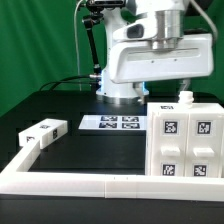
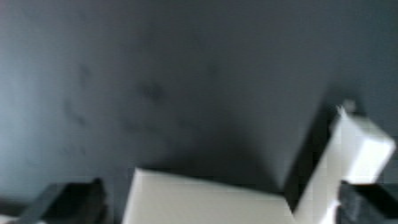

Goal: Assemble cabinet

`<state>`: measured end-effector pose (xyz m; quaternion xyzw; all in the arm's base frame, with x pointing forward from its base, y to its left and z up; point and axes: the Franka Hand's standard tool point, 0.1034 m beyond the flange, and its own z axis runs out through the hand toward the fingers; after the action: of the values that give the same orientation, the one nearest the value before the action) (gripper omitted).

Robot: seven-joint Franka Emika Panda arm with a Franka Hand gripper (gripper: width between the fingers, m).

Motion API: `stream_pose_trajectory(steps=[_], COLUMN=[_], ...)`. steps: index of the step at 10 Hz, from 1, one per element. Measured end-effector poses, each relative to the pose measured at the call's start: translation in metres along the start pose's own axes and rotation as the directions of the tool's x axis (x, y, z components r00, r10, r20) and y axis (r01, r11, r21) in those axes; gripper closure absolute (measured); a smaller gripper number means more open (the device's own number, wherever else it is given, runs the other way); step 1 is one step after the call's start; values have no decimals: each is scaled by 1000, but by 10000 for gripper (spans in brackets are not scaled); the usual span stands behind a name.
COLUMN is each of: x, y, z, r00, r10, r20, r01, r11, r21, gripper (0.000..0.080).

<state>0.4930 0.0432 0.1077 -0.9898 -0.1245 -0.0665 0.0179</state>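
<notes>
The cabinet (image 1: 185, 140) is a white blocky box at the exterior view's right, with four square tags on its front. My gripper (image 1: 182, 96) hangs from the white hand just above the cabinet's top; one fingertip shows left of the cabinet, the other is mostly hidden. In the wrist view my gripper (image 2: 222, 205) is open. Its dark fingers (image 2: 63, 200) stand wide apart with a flat white cabinet surface (image 2: 205, 198) between them, with gaps on both sides. A second white piece (image 2: 359, 150) stands up beside one finger.
A small loose white piece (image 1: 40, 133) with a tag lies at the exterior view's left. The marker board (image 1: 112, 123) lies flat in the middle. The long low white border rail (image 1: 70, 182) runs along the front and the left side. The arm's base (image 1: 118, 90) stands at the back.
</notes>
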Motion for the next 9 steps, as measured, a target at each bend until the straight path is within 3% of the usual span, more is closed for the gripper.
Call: stream_pose_trajectory(steps=[1, 4, 8, 9], x=[-25, -68, -65, -73], y=[14, 59, 53, 60], z=[2, 13, 14, 15], r00=[1000, 1000, 964, 939], r10=[-2, -5, 266, 344], r20=[2, 25, 15, 23], r01=[2, 6, -265, -344], r11=[1000, 1000, 964, 939], r21=[-11, -29, -23, -21], gripper=[60, 3, 2, 2])
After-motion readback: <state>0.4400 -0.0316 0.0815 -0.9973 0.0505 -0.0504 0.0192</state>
